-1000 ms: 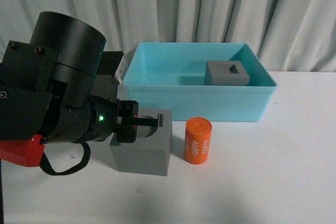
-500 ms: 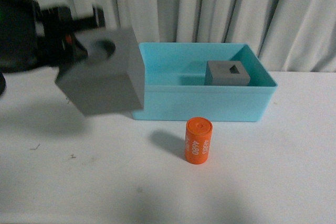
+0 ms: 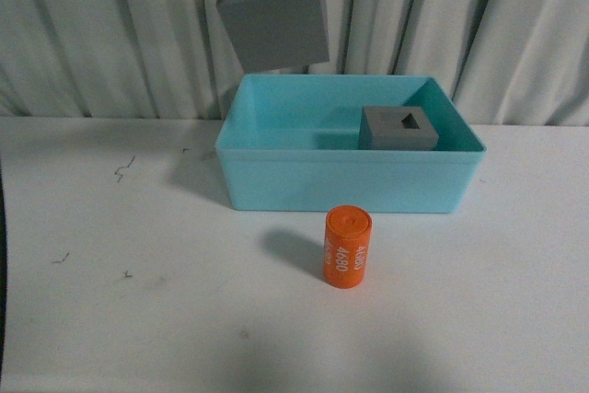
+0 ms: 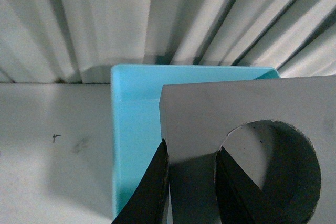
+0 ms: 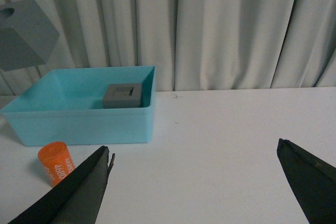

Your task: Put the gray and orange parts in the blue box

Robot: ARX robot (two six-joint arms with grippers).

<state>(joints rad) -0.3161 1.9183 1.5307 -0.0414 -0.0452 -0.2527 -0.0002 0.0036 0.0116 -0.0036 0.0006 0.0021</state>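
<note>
Gray cube with a round hole (image 3: 274, 20) hangs tilted high in the air, above the far left corner of the blue box (image 3: 350, 186) and in front of the white curtain (image 3: 479, 16). The front view shows only a dark piece of the left arm at the top edge. The left wrist view shows the grasp: the left end effector (image 4: 191, 192) pinches one wall of this cube, with one finger (image 4: 233, 187) inside the round hole and the other outside. The second gray cube, with a square hole (image 3: 398, 128), sits inside the box near its front right corner. The orange cylinder (image 3: 347, 248) stands upright on the table (image 3: 138, 301), near the front wall of the box but apart from it. Only the right wrist view shows the right end effector (image 5: 191, 182): its fingers are spread wide and carry nothing.
</note>
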